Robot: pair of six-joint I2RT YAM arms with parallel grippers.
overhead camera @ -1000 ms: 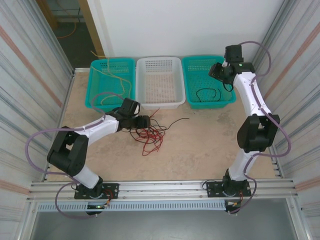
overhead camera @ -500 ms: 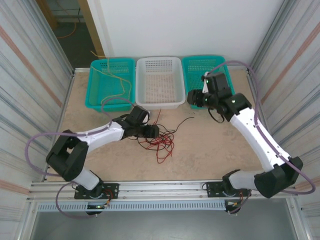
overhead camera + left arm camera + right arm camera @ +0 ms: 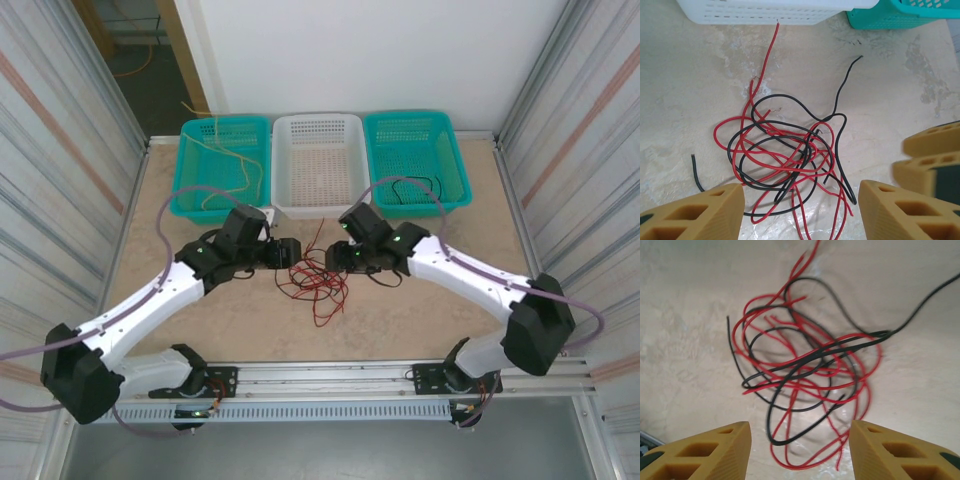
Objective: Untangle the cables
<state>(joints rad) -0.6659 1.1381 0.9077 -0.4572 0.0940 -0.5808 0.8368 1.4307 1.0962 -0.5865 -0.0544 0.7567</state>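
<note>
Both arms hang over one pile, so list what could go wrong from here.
1. In the tangle of thin red and black wires, strands cross tightly; the left arm's open jaws may well pinch several at once, and pulling could tighten the knot.
2. The right arm's tan ribbed fingers sit close beside the left arm's in the left wrist view, both over that pile; the arms might collide.

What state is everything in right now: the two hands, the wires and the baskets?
Red and black cables: tangled together on the table.
Yellow cable: lying in the left teal basket.
White basket: looks empty.
Left hand: open, holding nothing.
Right hand: open, holding nothing.
</note>
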